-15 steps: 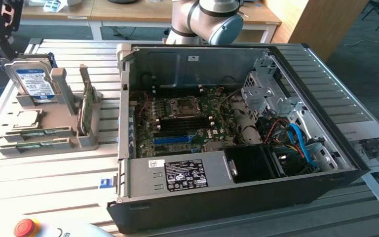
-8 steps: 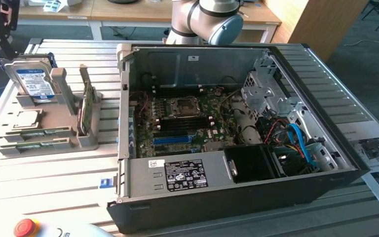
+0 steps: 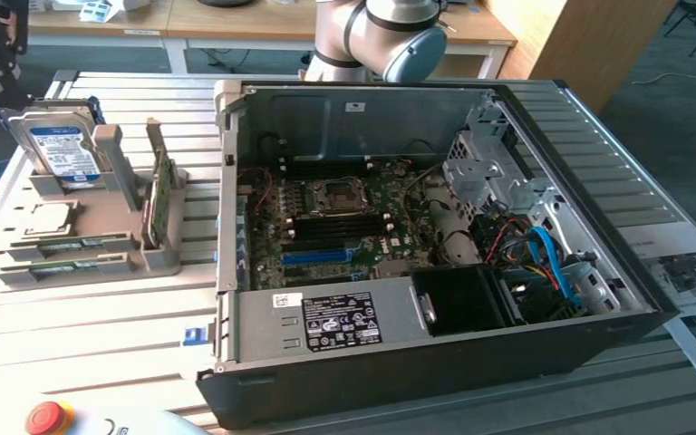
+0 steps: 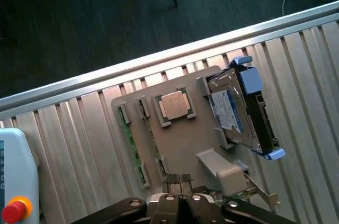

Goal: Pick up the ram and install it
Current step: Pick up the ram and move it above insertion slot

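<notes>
1. Gripper (image 4: pixel 183 182): the two dark fingertips are pressed together with nothing between them. It hangs over the grey holder (image 4: pixel 183 144), above the holder's edge close to the wider green card (image 4: pixel 253 196), and touches no part.
2. Ram (image 4: pixel 132 144): a narrow green stick standing on its long edge in a groove along one long edge of the holder, with a small clip at each end. In the exterior view it (image 3: pixel 64 266) sits at the holder's near corner, on the exterior view's left, well apart from the computer case (image 3: pixel 445 362). The task judged from this: the pick-up has not begun.
3. Holder layout: each part has its own recess, so nothing slides. The processor chip (image 4: pixel 175 105) rests in a square pocket, and the hard drive (image 4: pixel 233 110) stands on edge between grey posts.
4. Open room: bare slatted table (image 4: pixel 79 139) runs beside the ram's outer edge, while the holder's flat top borders its inner edge.
5. Case: the side panel is off and the main board (image 3: pixel 323 227) lies face up. Its metal walls rise around it on every side.
6. Red stop button (image 3: pixel 46 417): it stands at the table's near edge, clear of both holder and case.
</notes>
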